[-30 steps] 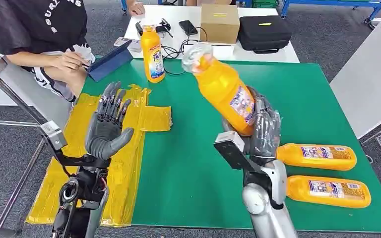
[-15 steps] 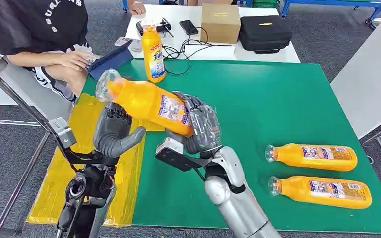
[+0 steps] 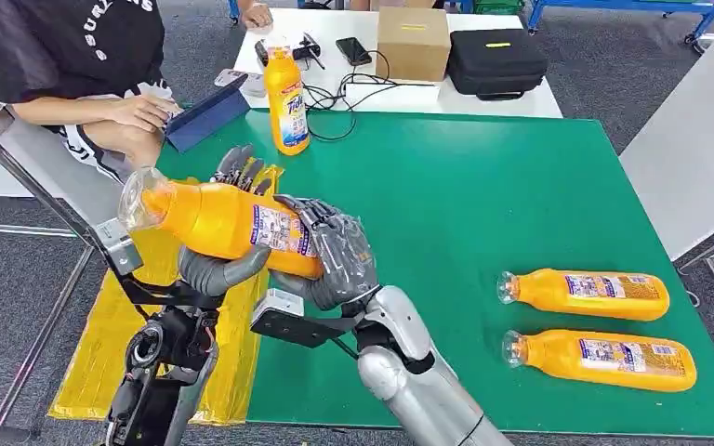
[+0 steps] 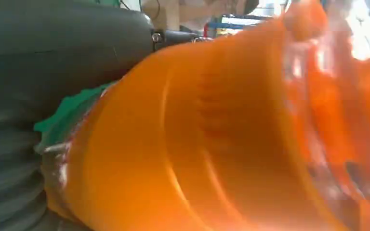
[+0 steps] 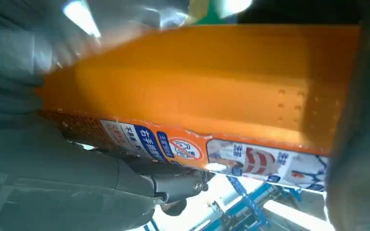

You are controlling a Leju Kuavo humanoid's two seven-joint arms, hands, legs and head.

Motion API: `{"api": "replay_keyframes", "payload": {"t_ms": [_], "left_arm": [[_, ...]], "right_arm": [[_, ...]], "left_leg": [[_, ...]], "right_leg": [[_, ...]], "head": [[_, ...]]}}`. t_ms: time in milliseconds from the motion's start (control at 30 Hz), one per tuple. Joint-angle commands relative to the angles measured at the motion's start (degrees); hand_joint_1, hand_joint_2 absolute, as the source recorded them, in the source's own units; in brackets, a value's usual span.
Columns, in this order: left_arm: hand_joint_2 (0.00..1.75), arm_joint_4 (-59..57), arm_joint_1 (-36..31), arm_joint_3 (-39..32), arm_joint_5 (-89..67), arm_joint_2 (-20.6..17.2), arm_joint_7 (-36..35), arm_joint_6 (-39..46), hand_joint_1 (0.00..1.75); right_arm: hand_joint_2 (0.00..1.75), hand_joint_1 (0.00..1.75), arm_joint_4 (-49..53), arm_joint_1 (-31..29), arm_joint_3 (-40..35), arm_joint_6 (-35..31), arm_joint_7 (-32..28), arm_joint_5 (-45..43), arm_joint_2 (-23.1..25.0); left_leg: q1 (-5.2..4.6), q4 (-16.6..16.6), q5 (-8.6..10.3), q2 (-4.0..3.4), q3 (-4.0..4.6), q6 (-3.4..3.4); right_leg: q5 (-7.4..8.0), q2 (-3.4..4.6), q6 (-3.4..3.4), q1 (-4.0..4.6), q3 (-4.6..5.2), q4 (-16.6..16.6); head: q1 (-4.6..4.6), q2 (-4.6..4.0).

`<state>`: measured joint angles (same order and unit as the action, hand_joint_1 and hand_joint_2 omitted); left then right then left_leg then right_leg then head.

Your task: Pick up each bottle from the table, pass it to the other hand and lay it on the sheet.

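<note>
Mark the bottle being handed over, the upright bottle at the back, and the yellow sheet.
handed-over bottle (image 3: pixel 214 218), head view, orange body left of the label.
upright bottle (image 3: pixel 286 102), head view, middle of the body.
yellow sheet (image 3: pixel 102 344), head view, bare lower part.

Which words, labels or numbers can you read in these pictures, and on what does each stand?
"SURV": white letters on the person's black shirt; the rest is unclear.
Held bottle: label with Chinese characters, too blurred to read.
Upright bottle: label too small to read.
Lying bottles: labels too small to read.
</note>
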<state>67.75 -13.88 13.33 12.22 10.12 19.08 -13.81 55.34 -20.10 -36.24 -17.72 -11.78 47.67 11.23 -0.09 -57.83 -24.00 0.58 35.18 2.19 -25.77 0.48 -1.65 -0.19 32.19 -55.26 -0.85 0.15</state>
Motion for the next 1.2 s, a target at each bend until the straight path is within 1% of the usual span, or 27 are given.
{"api": "replay_keyframes", "payload": {"t_ms": [33,67,100,167,200,233,267,300,333,367,400,433,500,533,600,633,733,767,800,833,967,1000,1033,1067,1100,1133,1200], "left_arm": [[1.75,-6.5,-3.9,0.3,0.7,-1.7,0.0,0.4,0.00],[1.75,-5.8,-3.5,0.3,0.9,-1.7,-0.2,0.4,0.00],[1.75,-5.5,-3.3,0.4,1.0,-1.8,-0.2,0.4,0.00],[1.75,-5.1,-3.0,0.3,1.1,-1.9,-0.3,0.5,0.00],[1.75,-4.3,-2.7,0.3,1.3,-1.9,-0.4,0.5,0.00],[1.75,-4.3,-2.7,0.3,1.3,-1.9,-0.4,0.5,0.00],[1.75,-4.3,-2.7,0.3,1.3,-1.9,-0.4,0.5,0.00],[1.75,-3.7,-2.5,-0.1,1.6,-1.6,-0.4,1.1,0.14],[1.75,-3.3,-2.3,-0.2,1.7,-1.6,-0.5,1.6,1.57],[1.75,-3.0,-2.1,-0.3,1.8,-1.6,-0.5,2.0,1.75],[1.75,-2.9,-2.1,-0.3,1.9,-1.6,-0.5,2.1,1.75],[1.75,-2.8,-2.0,-0.4,2.0,-1.5,-0.5,2.4,1.75],[1.75,-2.7,-1.9,-0.4,1.9,-1.6,-0.5,2.5,1.75],[1.75,-2.7,-1.9,-0.4,1.9,-1.6,-0.5,2.5,1.75],[1.75,-2.7,-1.9,-0.4,1.9,-1.6,-0.5,2.5,1.75],[1.75,-2.8,-2.0,-0.4,1.9,-1.6,-0.5,2.6,1.75],[1.75,-2.8,-2.1,-0.5,2.1,-1.5,-0.5,3.1,1.75],[1.75,-2.8,-2.1,-0.5,2.1,-1.5,-0.5,3.1,1.75],[1.75,-2.9,-2.2,-0.6,2.2,-1.4,-0.6,3.3,1.75],[1.75,-2.9,-2.3,-0.6,2.2,-1.4,-0.6,3.4,1.75],[1.75,-3.1,-2.4,-0.5,2.2,-1.3,-0.6,3.8,1.75],[1.75,-3.1,-2.4,-0.5,2.2,-1.3,-0.6,3.8,1.75],[1.75,-3.3,-2.4,-0.6,2.2,-1.3,-0.6,3.8,1.75],[1.75,-3.7,-2.4,-0.7,2.2,-1.2,-0.6,4.0,1.75],[1.75,-3.9,-2.3,-1.0,2.2,-1.1,-0.4,4.3,1.75],[1.75,-4.2,-2.1,-1.2,2.0,-0.9,0.0,4.7,1.75],[1.75,-4.4,-2.0,-1.6,1.6,-0.9,0.5,5.4,1.75]], "right_arm": [[1.75,1.75,-4.7,-2.6,-9.3,1.8,1.1,0.4,-0.7],[1.75,1.75,-6.0,-3.3,-9.8,1.7,1.2,0.6,-0.5],[1.75,1.75,-6.4,-3.4,-10.0,1.6,1.2,0.6,-0.5],[1.75,1.75,-6.9,-3.4,-10.4,2.0,1.1,0.5,-0.2],[1.75,1.75,-7.4,-3.7,-10.9,2.3,0.7,0.2,-0.1],[1.75,1.75,-7.4,-3.7,-10.9,2.3,0.7,0.2,-0.1],[1.75,1.75,-7.4,-3.7,-10.9,2.3,0.7,0.2,-0.1],[1.75,1.75,-7.6,-3.7,-11.2,2.5,0.7,-0.1,0.0],[1.75,1.75,-7.5,-3.8,-11.4,2.5,0.9,-0.4,-0.1],[1.75,1.75,-7.4,-3.8,-11.6,2.5,1.2,-0.6,-0.3],[1.75,1.75,-7.4,-3.8,-11.7,2.5,1.3,-0.8,-0.4],[1.75,1.75,-7.5,-3.8,-11.8,2.5,1.5,-0.9,-0.6],[1.75,1.75,-7.5,-3.8,-11.8,2.4,1.6,-0.9,-0.7],[1.75,1.75,-7.5,-3.8,-11.8,2.4,1.6,-0.9,-0.7],[1.75,1.75,-7.5,-3.8,-11.8,2.4,1.6,-0.9,-0.7],[1.75,1.75,-7.6,-3.8,-12.0,2.3,1.7,-1.0,-0.7],[1.75,1.75,-7.4,-3.5,-12.0,2.1,2.1,-1.3,-0.9],[1.75,1.75,-7.4,-3.5,-12.0,2.1,2.1,-1.3,-0.9],[1.75,1.75,-7.0,-3.3,-11.9,2.1,2.3,-1.4,-1.2],[1.75,1.75,-6.9,-3.2,-12.0,2.1,2.3,-1.4,-1.3],[1.75,1.75,-7.0,-3.0,-12.0,2.2,3.0,-1.2,-1.4],[1.75,1.75,-7.0,-3.0,-12.0,2.2,3.0,-1.2,-1.4],[1.75,1.75,-7.2,-2.9,-12.1,2.1,3.3,-0.9,-1.4],[1.75,1.50,-7.5,-2.8,-11.9,1.9,3.6,-0.6,-1.3],[1.75,0.03,-7.6,-2.5,-11.6,1.4,3.6,-0.2,-1.1],[1.75,0.00,-7.6,-2.1,-11.1,0.5,3.6,0.1,-1.1],[1.75,0.00,-6.8,-1.6,-10.0,0.0,3.4,0.0,-1.2]], "left_leg": [[0.01,0.2,-0.11,-0.08,-0.46,-0.12],[0.01,0.1,-0.05,-0.02,-0.28,-0.08],[0.01,0.1,-0.12,0.01,-0.48,-0.13],[0.01,0.1,-0.06,-0.04,-0.21,-0.07],[0.01,0.2,-0.12,-0.07,-0.47,-0.12],[0.02,0.1,-0.09,-0.08,-0.29,-0.09],[0.01,0.2,-0.14,-0.09,-0.50,-0.14],[0.03,0.1,-0.08,-0.02,-0.31,-0.11],[0.02,0.1,-0.05,0.02,-0.19,-0.08],[0.01,0.1,-0.10,0.03,-0.38,-0.12],[0.03,0.1,-0.08,0.03,-0.26,-0.10],[0.03,0.1,-0.15,0.01,-0.49,-0.15],[0.01,0.1,-0.08,0.02,-0.30,-0.10],[0.03,0.1,-0.12,0.02,-0.44,-0.13],[0.03,0.1,-0.07,0.05,-0.25,-0.09],[0.02,0.1,-0.11,0.06,-0.41,-0.13],[0.03,0.1,-0.07,0.06,-0.26,-0.10],[0.03,0.1,-0.11,0.07,-0.42,-0.12],[0.02,0.1,-0.06,0.07,-0.24,-0.09],[0.02,0.1,-0.12,0.08,-0.45,-0.13],[0.01,0.1,-0.05,0.11,-0.23,-0.08],[0.02,0.2,-0.11,0.13,-0.49,-0.14],[0.05,0.1,-0.09,0.11,-0.33,-0.11],[0.04,0.1,-0.12,0.13,-0.47,-0.14],[0.03,0.1,-0.07,0.12,-0.31,-0.10],[0.03,0.1,-0.04,0.10,-0.24,-0.08],[0.03,0.2,-0.12,0.14,-0.51,-0.14]], "right_leg": [[-0.10,-0.01,0.02,0.01,-0.46,0.2],[-0.06,-0.05,0.02,0.01,-0.28,0.1],[-0.14,-0.10,0.03,0.01,-0.51,0.2],[-0.05,0.02,0.01,0.00,-0.21,0.1],[-0.11,0.02,0.03,0.01,-0.47,0.2],[-0.07,0.03,0.02,0.01,-0.30,0.1],[-0.13,0.01,0.04,0.01,-0.50,0.2],[-0.08,-0.04,0.03,0.02,-0.33,0.1],[-0.06,-0.05,0.02,0.02,-0.22,0.1],[-0.12,-0.09,0.04,0.00,-0.40,0.1],[-0.08,-0.06,0.03,0.03,-0.29,0.1],[-0.15,-0.07,0.04,0.02,-0.52,0.2],[-0.09,-0.06,0.02,0.01,-0.32,0.1],[-0.13,-0.09,0.04,0.03,-0.47,0.2],[-0.08,-0.09,0.03,0.03,-0.28,0.1],[-0.14,-0.13,0.04,0.02,-0.44,0.1],[-0.09,-0.11,0.02,0.03,-0.30,0.1],[-0.13,-0.13,0.03,0.03,-0.45,0.2],[-0.09,-0.11,0.02,0.02,-0.28,0.1],[-0.15,-0.15,0.03,0.02,-0.49,0.2],[-0.09,-0.15,0.02,0.01,-0.27,0.1],[-0.17,-0.20,0.03,0.02,-0.54,0.2],[-0.12,-0.16,0.03,0.04,-0.38,0.1],[-0.16,-0.20,0.04,0.03,-0.53,0.2],[-0.11,-0.17,0.03,0.02,-0.35,0.1],[-0.07,-0.14,0.03,0.02,-0.27,0.1],[-0.17,-0.21,0.04,0.03,-0.56,0.2]], "head": [[0.02,0.00],[0.02,0.00],[0.04,0.00],[0.04,0.00],[0.04,0.00],[0.02,0.00],[0.02,0.00],[0.04,0.00],[0.02,0.00],[0.02,0.00],[0.04,0.00],[0.02,0.00],[0.04,0.00],[0.02,0.00],[0.04,0.00],[0.02,0.00],[0.02,0.00],[0.02,0.00],[0.04,0.00],[0.04,0.00],[0.02,0.00],[0.04,0.00],[0.02,0.00],[0.02,0.02],[0.02,0.00],[0.04,0.00],[0.02,0.00]]}}
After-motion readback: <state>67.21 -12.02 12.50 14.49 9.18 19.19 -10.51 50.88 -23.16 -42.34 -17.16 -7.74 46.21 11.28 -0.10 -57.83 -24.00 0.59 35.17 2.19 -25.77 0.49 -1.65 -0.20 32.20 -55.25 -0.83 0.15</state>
